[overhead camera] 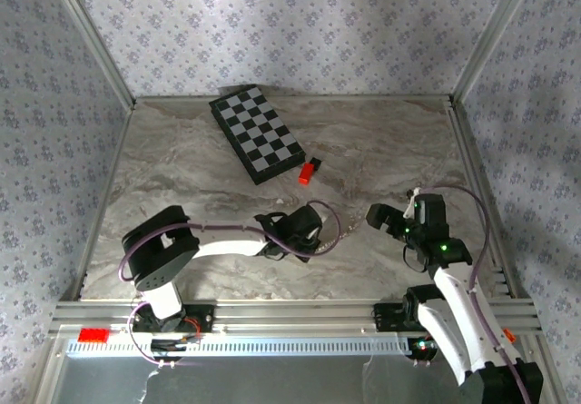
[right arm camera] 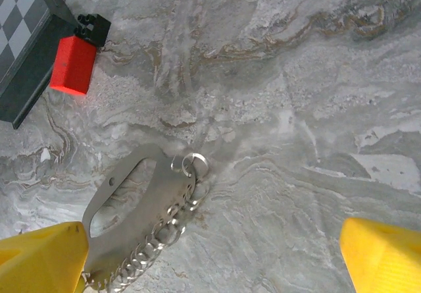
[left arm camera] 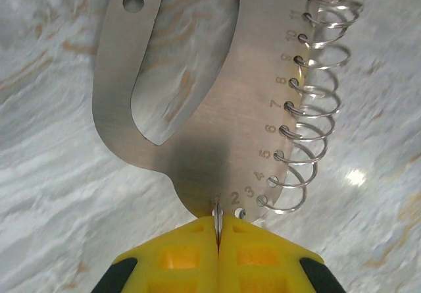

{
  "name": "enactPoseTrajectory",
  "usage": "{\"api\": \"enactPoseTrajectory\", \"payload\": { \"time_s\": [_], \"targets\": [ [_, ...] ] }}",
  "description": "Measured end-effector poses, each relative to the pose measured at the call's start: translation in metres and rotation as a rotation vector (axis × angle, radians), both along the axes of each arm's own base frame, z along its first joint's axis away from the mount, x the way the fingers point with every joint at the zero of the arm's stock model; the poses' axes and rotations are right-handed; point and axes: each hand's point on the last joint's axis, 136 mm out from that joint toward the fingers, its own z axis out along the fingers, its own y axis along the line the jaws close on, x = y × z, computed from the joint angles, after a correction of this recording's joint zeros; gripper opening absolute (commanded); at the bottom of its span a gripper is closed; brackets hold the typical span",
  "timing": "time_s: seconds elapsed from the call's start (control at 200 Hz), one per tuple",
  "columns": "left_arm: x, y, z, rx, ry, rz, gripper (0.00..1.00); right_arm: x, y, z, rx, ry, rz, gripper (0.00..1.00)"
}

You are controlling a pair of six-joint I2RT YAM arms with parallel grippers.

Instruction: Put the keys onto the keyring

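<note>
Both jaws of the left gripper [left arm camera: 217,230] pinch only a thin wire ring at the end of the steel plate [left arm camera: 197,155] whose holes carry the keyring [left arm camera: 316,108], so we fear it slips out. The right gripper [right arm camera: 214,253] hangs wide open nearby and may knock the loops.

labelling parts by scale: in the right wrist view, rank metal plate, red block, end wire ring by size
1. metal plate, largest though partly cut off
2. red block
3. wire ring at the plate's top, clearly smallest
</note>
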Motion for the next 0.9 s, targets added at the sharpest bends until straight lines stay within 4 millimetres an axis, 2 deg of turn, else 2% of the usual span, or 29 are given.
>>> {"api": "enactPoseTrajectory", "payload": {
  "time_s": [0.115, 0.255, 0.305, 0.365, 0.41, 0.505, 0.605, 0.78, 0.835, 0.9],
  "targets": [
    [0.001, 0.012, 0.000, 0.047, -0.033, -0.021, 0.00, 0.003, 0.002, 0.007, -0.022, -0.022, 0.006, 1.00],
    [0.003, 0.016, -0.001, 0.073, -0.061, -0.036, 0.00, 0.004, 0.008, 0.009, -0.038, -0.028, 0.026, 1.00],
    [0.003, 0.017, -0.001, 0.078, -0.065, -0.041, 0.05, 0.004, 0.010, 0.007, -0.042, -0.019, 0.036, 1.00],
    [0.002, 0.020, -0.003, 0.087, -0.068, -0.046, 0.17, 0.004, 0.014, 0.003, -0.044, -0.007, 0.047, 0.99],
    [0.002, 0.023, -0.003, 0.093, -0.073, -0.045, 0.23, 0.004, 0.017, 0.002, -0.043, -0.002, 0.056, 1.00],
    [0.003, 0.027, 0.000, 0.093, -0.084, -0.029, 0.31, 0.004, 0.023, 0.001, -0.049, 0.000, 0.081, 1.00],
    [0.002, 0.031, 0.015, 0.056, -0.094, -0.008, 0.38, 0.005, 0.028, 0.007, -0.055, -0.017, 0.096, 1.00],
    [0.002, 0.029, 0.065, -0.088, -0.119, 0.044, 0.40, 0.008, 0.034, 0.023, -0.061, -0.057, 0.113, 1.00],
    [0.001, 0.028, 0.072, -0.113, -0.115, 0.058, 0.40, 0.009, 0.036, 0.025, -0.064, -0.064, 0.124, 1.00],
    [-0.001, 0.030, 0.071, -0.115, -0.095, 0.067, 0.39, 0.009, 0.039, 0.027, -0.070, -0.063, 0.140, 1.00]
  ]
}}
